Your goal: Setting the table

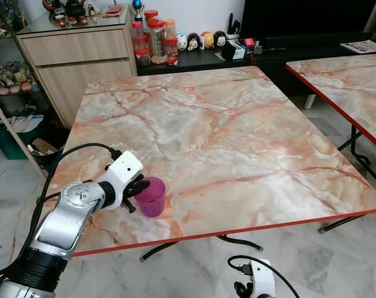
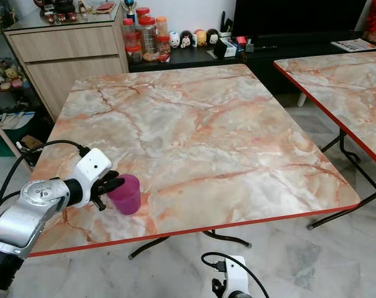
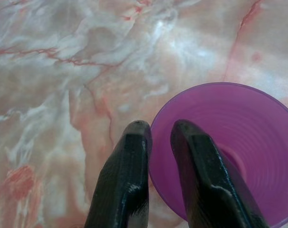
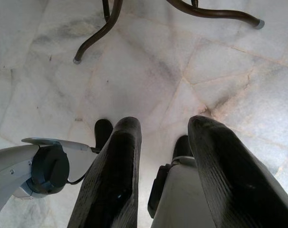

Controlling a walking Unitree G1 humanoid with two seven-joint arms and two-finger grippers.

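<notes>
Cups: one purple cup (image 1: 151, 196), upright, near left corner of marble table (image 1: 225, 136) | left gripper (image 3: 158, 135): open astride cup rim, one finger inside | right gripper (image 4: 165, 126): spread, hanging over floor

A purple cup (image 1: 151, 196) stands upright on the marble table (image 1: 225, 136), near its front left corner. The left gripper (image 1: 137, 187) is at the cup's rim, its black fingers open on either side of the wall.
</notes>
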